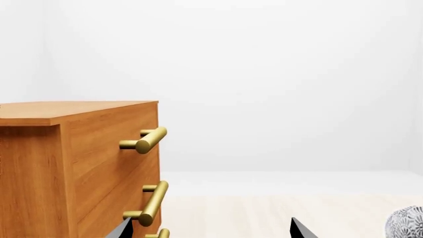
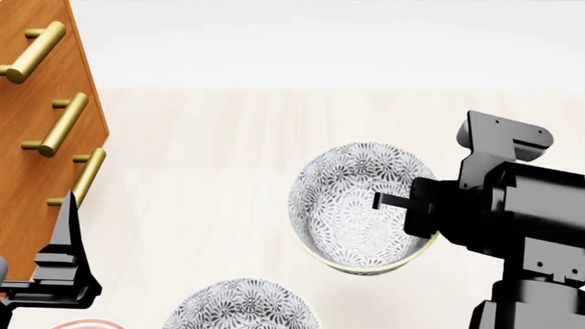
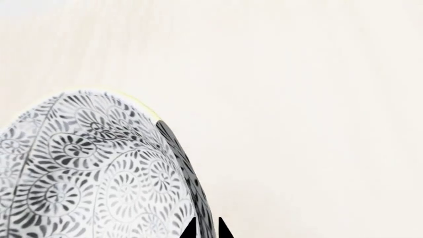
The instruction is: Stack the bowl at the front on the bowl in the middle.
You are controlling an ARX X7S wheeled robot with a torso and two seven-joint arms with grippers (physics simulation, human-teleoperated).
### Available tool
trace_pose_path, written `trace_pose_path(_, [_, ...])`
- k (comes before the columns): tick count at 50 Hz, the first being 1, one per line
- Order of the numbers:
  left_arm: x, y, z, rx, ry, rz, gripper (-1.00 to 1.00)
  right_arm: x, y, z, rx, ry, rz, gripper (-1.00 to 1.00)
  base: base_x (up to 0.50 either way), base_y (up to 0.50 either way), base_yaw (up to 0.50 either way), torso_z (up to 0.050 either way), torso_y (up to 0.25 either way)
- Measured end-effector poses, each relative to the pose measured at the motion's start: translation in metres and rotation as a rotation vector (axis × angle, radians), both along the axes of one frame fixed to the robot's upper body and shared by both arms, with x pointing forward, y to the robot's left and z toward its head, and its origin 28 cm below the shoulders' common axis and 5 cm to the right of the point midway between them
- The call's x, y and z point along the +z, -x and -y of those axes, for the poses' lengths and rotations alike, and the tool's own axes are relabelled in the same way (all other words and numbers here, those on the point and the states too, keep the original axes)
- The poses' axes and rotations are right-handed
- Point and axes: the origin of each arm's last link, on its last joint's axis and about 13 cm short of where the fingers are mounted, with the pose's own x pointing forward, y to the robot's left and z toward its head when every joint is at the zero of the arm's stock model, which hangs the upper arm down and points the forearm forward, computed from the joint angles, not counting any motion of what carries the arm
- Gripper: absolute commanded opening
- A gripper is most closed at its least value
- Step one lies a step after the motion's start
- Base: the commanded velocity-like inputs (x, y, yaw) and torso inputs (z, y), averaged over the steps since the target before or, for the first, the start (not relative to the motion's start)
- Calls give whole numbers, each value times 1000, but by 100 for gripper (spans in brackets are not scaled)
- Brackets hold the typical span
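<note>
A grey-patterned bowl [image 2: 361,205] with a pale yellow rim hangs tilted over the light wooden floor in the head view. My right gripper [image 2: 395,202] is shut on its right rim. In the right wrist view the bowl [image 3: 86,173] fills the lower left, and its wall passes between the tips of the right gripper [image 3: 206,230]. A second bowl [image 2: 242,305] with the same pattern sits nearer me at the bottom edge. My left gripper [image 2: 66,240] is low at the left, beside the dresser. It is open [image 1: 210,230] and empty. A patterned bowl edge [image 1: 406,223] shows in the left wrist view.
A wooden dresser [image 2: 37,123] with brass bar handles [image 2: 59,123] stands at the left, close to the left arm; it also shows in the left wrist view [image 1: 79,163]. A pinkish rim [image 2: 82,323] peeks in at the bottom left. Pale floor [image 2: 229,151] lies beyond the bowls.
</note>
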Motion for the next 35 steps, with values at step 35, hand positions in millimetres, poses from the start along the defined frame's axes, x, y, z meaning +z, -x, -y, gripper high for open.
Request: trace_pose_path(35, [2, -3, -3, 20, 16, 9, 100, 66, 91, -32, 313, -9, 158, -100, 0, 0, 0, 0, 0])
